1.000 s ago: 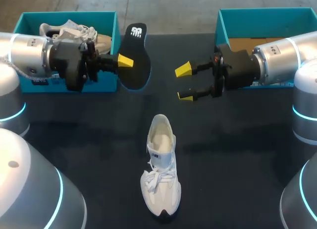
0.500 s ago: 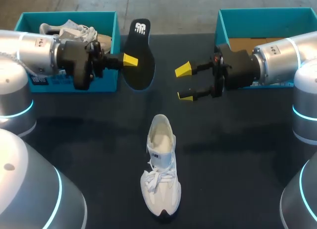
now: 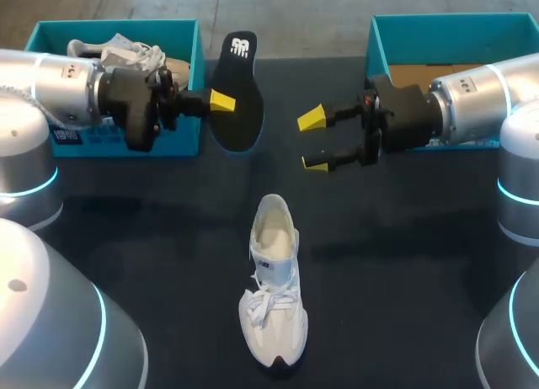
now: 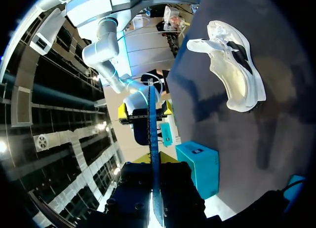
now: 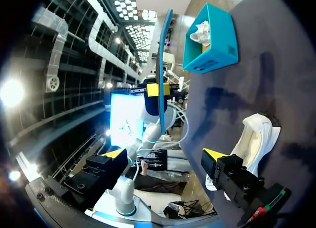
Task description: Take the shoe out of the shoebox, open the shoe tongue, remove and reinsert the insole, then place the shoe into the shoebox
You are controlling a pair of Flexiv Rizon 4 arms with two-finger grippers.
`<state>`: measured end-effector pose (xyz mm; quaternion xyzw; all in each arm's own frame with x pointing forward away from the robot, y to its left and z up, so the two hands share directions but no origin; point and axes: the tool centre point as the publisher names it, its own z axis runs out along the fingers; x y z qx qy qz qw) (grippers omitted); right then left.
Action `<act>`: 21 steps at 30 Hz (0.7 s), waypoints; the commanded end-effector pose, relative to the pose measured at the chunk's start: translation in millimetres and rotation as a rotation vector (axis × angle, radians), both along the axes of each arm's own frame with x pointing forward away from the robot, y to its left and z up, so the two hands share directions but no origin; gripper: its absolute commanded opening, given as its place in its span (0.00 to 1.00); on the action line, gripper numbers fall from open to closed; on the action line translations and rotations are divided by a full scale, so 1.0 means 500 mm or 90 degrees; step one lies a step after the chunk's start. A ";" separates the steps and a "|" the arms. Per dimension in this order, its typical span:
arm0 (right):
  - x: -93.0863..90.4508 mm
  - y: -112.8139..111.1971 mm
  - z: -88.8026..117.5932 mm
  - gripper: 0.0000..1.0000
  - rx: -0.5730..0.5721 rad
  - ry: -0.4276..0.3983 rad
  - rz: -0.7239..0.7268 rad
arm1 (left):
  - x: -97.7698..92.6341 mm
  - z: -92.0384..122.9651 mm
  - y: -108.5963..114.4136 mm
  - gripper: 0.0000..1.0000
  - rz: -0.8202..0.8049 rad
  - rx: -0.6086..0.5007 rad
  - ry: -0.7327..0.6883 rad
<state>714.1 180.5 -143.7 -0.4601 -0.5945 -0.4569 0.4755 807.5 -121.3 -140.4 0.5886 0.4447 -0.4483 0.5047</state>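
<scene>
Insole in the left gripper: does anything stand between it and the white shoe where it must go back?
Nothing visible does. The insole hangs in the left gripper, with only bare table between it and the shoe; the open right gripper stands aside.

We saw a white shoe [image 3: 274, 279] with white laces on the black tabletop [image 3: 404, 279]. The insole [image 3: 236, 90] was black with a white logo. The left shoebox [image 3: 189, 52] and right shoebox [image 3: 376, 44] were teal. Our left fingers [image 3: 221, 101] and right fingers [image 3: 312, 118] were black with bright yellow tips.
</scene>
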 end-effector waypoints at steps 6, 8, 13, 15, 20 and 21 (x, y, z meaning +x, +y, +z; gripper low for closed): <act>0.000 0.000 0.001 1.00 -0.005 0.003 -0.006 | 0.000 -0.002 0.000 0.00 0.000 0.000 -0.001; 0.000 0.002 0.011 1.00 -0.020 0.002 -0.011 | 0.000 -0.002 0.000 0.00 0.000 0.000 -0.001; 0.015 0.021 0.029 1.00 -0.038 -0.006 -0.029 | 0.000 -0.002 0.000 0.00 0.000 0.000 -0.001; 0.022 0.028 0.034 1.00 -0.030 -0.011 -0.034 | 0.000 -0.002 0.000 0.00 0.000 0.000 -0.001; 0.048 0.044 0.043 1.00 -0.024 -0.022 -0.048 | 0.000 -0.002 0.000 0.00 0.000 0.000 -0.001; 0.053 0.046 0.043 1.00 -0.024 -0.023 -0.048 | 0.000 -0.002 0.000 0.00 0.000 0.000 -0.001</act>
